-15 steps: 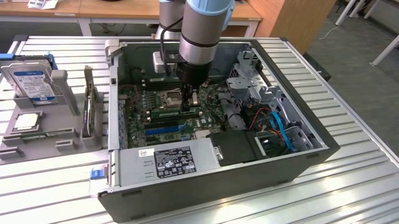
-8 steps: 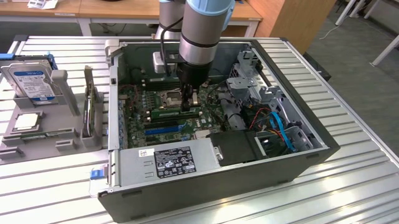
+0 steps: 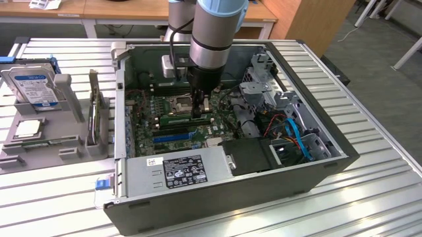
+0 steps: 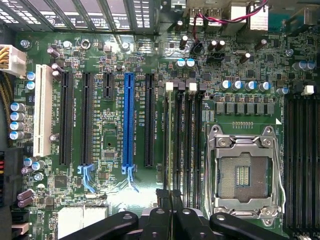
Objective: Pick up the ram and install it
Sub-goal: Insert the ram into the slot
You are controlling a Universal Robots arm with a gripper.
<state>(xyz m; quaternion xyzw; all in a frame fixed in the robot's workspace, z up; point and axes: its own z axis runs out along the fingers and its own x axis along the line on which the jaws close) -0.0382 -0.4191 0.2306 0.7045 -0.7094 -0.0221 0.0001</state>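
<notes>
ram | on edge, long axis along memory slots | gripper narrow, pinching it

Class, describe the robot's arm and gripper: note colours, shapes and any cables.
The arm is a silver-grey cylinder with a light blue joint cap and a black lower section. A black cable runs down beside it. The gripper is black, with rounded linkage bars.

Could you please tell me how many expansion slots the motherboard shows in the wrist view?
6, side by side: a white slot, two long black slots, a short black slot, the blue slot, another black slot. More could lie out of frame.
</notes>
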